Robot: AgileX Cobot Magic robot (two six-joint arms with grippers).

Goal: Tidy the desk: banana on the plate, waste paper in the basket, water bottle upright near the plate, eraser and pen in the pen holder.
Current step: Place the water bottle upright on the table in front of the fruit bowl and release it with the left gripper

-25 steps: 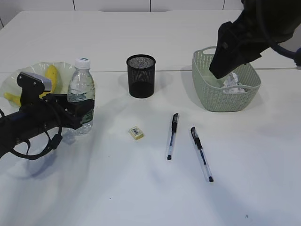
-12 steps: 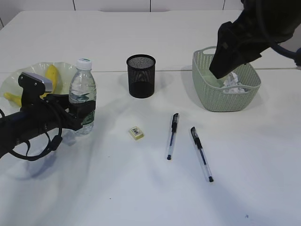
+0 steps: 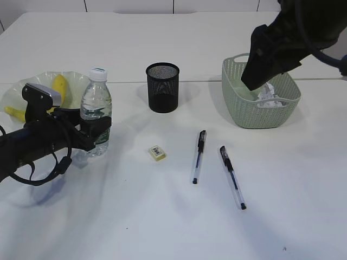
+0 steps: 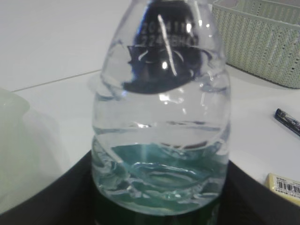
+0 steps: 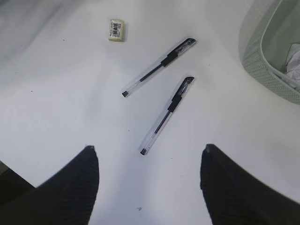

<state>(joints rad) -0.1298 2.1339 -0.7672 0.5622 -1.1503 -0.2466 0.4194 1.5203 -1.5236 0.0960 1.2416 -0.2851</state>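
Leftmost, saw a pale plate (image 3: 13, 95) with the banana (image 3: 59, 89) lying on it. Just beside it, found the water bottle (image 3: 96, 103) upright on the white surface (image 3: 135, 216), with the left hand (image 3: 100, 130) around its lower middle, 1 dark finger on each side. Could not tell whether clamped on it or merely flanking it. Farther right, noted the black mesh pen holder (image 3: 162, 86) standing alone. Nearer the camera, spotted the eraser (image 3: 156, 153), then the left pen (image 3: 198, 156) and the right pen (image 3: 232, 176), 2 pens lying flat and apart. Far right, saw the green basket (image 3: 255, 116) with waste paper (image 3: 269, 93) inside. Above it, found the right hand (image 5: 149, 149) hanging with fingers spread apart, gripping nothing.
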